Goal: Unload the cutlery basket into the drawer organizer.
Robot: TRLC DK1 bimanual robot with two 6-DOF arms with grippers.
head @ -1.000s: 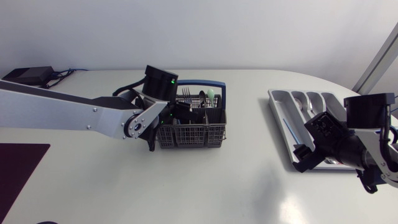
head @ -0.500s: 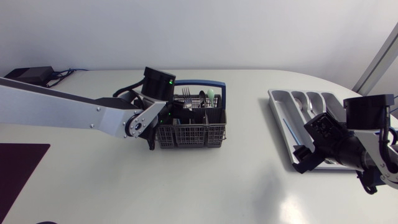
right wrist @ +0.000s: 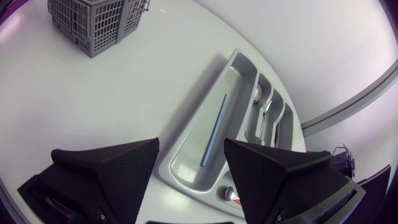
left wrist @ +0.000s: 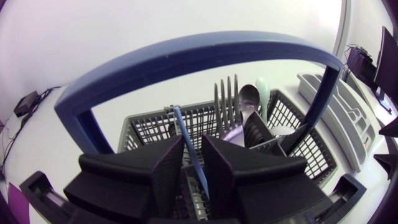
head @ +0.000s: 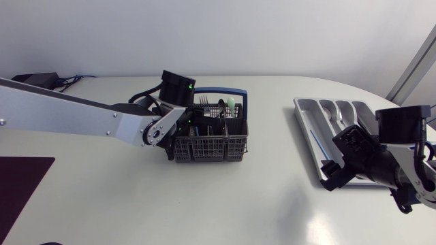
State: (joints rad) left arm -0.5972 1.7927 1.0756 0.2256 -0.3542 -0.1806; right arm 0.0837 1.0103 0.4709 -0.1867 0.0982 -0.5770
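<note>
Closest in, the left end effector (left wrist: 193,146) is down inside the cutlery basket (left wrist: 149,127), under its blue handle (left wrist: 186,53). Its fingers are only a narrow slot apart, with a thin blue stick (left wrist: 181,130) standing in the slot. The stick sits against one finger with a sliver of gap on the other side, so I'd call it lined up for a pinch, not gripped yet. Straddling it down low makes sense, since everything in there stands on end.

Behind the stick there's one fork (left wrist: 227,99), one metal spoon (left wrist: 249,99) and one pale green handle (left wrist: 262,93), all upright.

Way across the bench (head: 259,190), the right end effector (right wrist: 191,146) hangs spread wide and empty above the near end of the drawer organizer (right wrist: 205,93), looks like it's just parked out of the way. One matching blue stick (right wrist: 213,130) lies lengthwise in the long compartment, the only slot that'd fit it. The narrower slots hold two metal pieces, as far as I can tell.
</note>
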